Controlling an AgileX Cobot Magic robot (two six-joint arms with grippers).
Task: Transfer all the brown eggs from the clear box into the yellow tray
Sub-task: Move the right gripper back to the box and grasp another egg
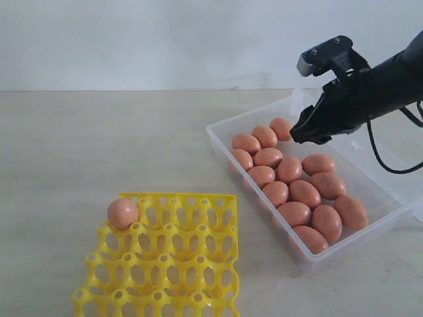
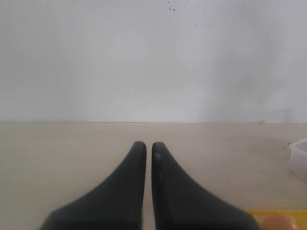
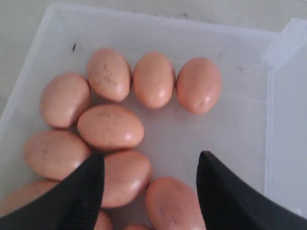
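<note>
Overhead, the right claw (image 3: 151,158) hung spread and empty above the brown eggs (image 3: 110,127) lying in the clear box (image 3: 235,134) beneath it. One egg (image 1: 123,213) sat in the yellow tray (image 1: 198,264), well apart from it; the left claw (image 2: 148,145) was clenched on nothing.

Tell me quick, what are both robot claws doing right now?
Left gripper: shut, holding nothing.
Right gripper: open, holding nothing, hovering over the brown eggs in the clear box.

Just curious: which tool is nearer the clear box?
Right. The right tool hangs open over the clear box; the left tool sits well off it.
</note>
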